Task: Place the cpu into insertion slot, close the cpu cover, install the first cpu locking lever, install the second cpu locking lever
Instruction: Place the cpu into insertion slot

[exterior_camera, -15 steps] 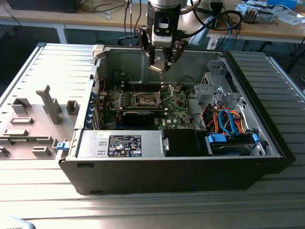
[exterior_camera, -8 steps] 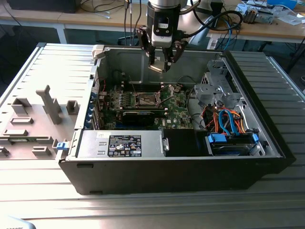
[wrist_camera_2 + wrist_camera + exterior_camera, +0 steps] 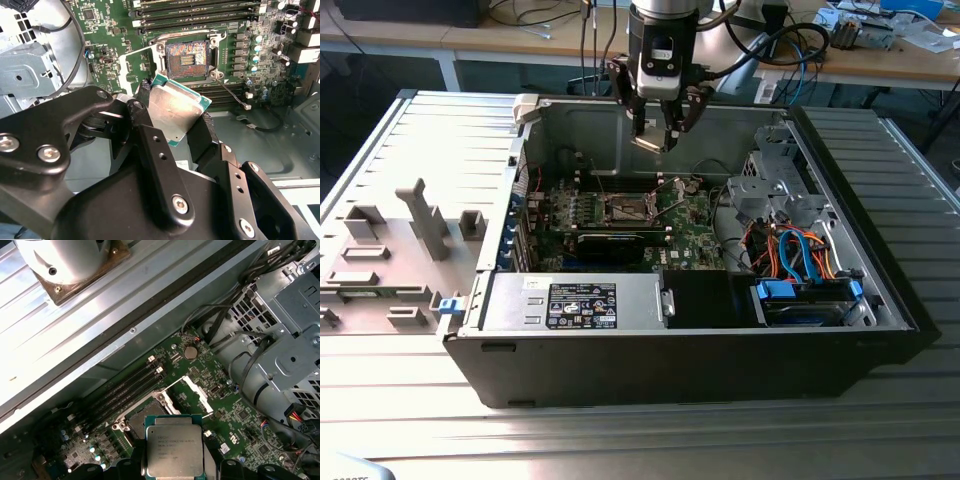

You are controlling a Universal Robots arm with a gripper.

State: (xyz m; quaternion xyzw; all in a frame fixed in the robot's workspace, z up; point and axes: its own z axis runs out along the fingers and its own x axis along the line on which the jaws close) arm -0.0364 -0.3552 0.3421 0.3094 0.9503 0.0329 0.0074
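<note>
My gripper hangs above the open computer case, shut on the cpu, a square chip with a silver top held by its edges between the black fingers. The cpu is tilted and sits a little off to one side of the insertion slot, well above it. The insertion slot lies bare on the green board, its dark contact field showing. The cpu cover, a thin silver frame, stands flipped open beside the slot. In the exterior view the slot is below and slightly to the left of the gripper.
Long memory slots run beside the socket. A metal drive cage with orange and blue cables fills the case's right in the exterior view. A power supply lies along the near wall. A grey fixture sits outside on the left.
</note>
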